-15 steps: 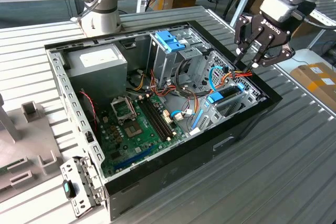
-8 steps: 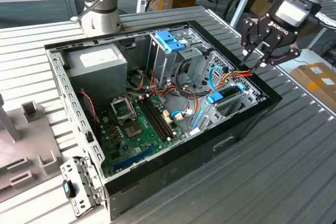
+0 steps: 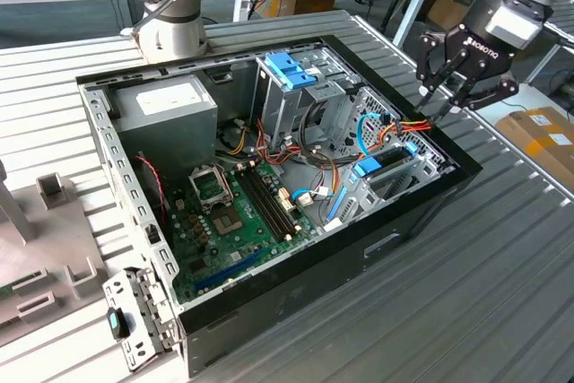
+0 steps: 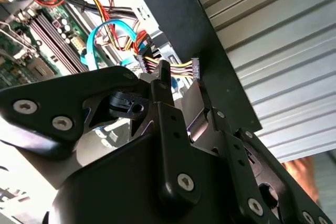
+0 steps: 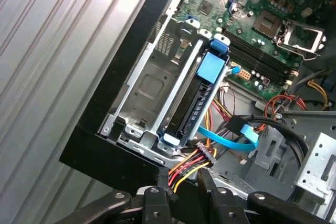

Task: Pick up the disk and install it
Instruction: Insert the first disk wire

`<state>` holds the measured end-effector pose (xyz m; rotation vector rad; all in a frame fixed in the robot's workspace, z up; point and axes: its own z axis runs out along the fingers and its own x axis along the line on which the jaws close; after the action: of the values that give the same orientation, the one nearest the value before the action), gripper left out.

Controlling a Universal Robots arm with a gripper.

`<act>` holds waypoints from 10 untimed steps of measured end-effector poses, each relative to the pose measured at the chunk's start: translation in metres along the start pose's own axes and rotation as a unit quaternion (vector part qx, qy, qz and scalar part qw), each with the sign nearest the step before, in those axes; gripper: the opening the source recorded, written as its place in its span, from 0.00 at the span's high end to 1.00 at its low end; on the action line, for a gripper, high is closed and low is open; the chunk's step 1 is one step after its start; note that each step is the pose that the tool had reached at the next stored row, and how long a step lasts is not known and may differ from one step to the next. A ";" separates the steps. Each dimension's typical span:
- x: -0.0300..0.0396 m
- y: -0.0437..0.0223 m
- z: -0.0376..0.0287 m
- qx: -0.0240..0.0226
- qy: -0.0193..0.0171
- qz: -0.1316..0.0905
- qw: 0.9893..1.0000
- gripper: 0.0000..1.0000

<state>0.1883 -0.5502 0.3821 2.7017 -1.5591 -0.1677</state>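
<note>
Hangs over a corner of the open computer case [image 3: 269, 284] with jaws parted by a narrow gap and gripping nothing; in both wrist views shows bare space between the fingertips [image 5: 157, 192].

Just below the jaws, finds a bundle of red, yellow and black wires [image 5: 191, 163] ending in a black plug, close to the tips but not clearly touching them. Beside that, a light-blue flat cable [image 5: 236, 141] curling off toward the case interior.

Beyond the wires, away from the jaws, places the disk [image 5: 191, 111] inside the metal drive cage [image 5: 144, 90], apart from the jaws and untouched. Stands on its long edge in the cage's slot, dark along the exposed edge, with light-blue carrier ends at both tips. Runs its long axis straight away from the jaws: near end pointing at the wire bundle and the case corner, far end pointing at the motherboard [image 5: 262, 14]. Carries a blue latch [image 5: 212, 66] over the far half of the slot.

In the exterior view, sets the disk [image 3: 395, 161] lower than the jaws, inside the case wall, with the case resting on a ribbed metal surface [image 3: 502, 293].
</note>
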 end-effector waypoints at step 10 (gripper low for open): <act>0.0020 -0.0033 0.0009 -0.012 0.010 -0.144 0.990 0.64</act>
<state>0.1920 -0.5502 0.3808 2.8851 -1.1468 -0.1614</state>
